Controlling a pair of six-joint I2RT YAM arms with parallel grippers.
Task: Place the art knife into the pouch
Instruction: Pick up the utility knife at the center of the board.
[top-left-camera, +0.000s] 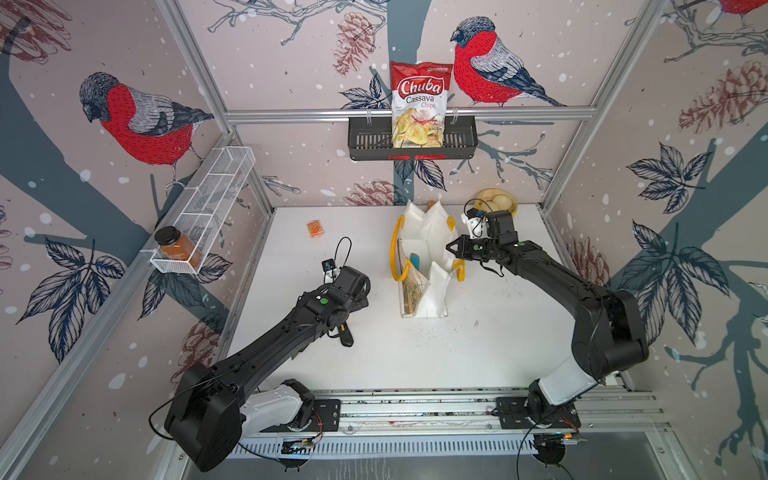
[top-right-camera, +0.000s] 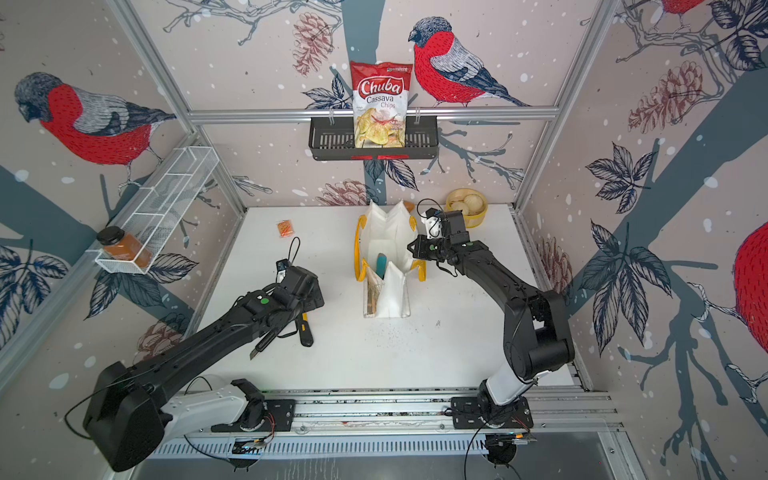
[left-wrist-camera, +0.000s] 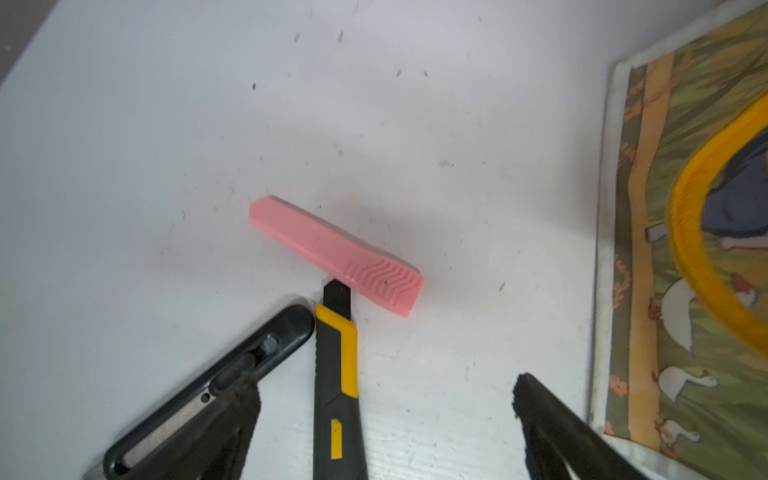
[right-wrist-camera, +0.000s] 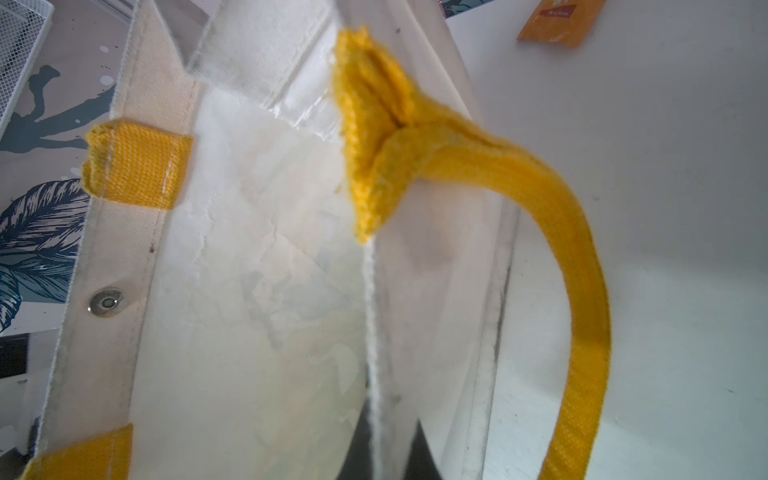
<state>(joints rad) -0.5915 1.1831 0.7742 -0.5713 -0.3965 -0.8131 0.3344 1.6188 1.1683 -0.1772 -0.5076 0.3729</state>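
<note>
A: Jaws on the left gripper (left-wrist-camera: 386, 399) stood wide and empty, hovering low over the bench (top-left-camera: 415, 353) near its left edge, holding nothing.

B: Knives relative to them?

A: Left wrist view showed three. Yellow-and-black knife (left-wrist-camera: 336, 374) lay between the fingers (left-wrist-camera: 540, 415), long axis roughly along the reach direction. Pink knife (left-wrist-camera: 336, 255) sat just ahead, crosswise, touching the yellow one's tip. Grey knife (left-wrist-camera: 216, 390) lay partly under one finger. Which one is next, I cannot tell.

B: Pouch?

A: Pouch (top-left-camera: 424, 266) stood upright mid-bench, toward the back edge, mouth open; a teal knife (top-left-camera: 414, 262) already inside. Right gripper (top-left-camera: 455, 248) was closed on the pouch rim by a yellow handle (right-wrist-camera: 582, 291), apparently holding it open.

B: Nearer arm?

A: Right, clearly.
</note>
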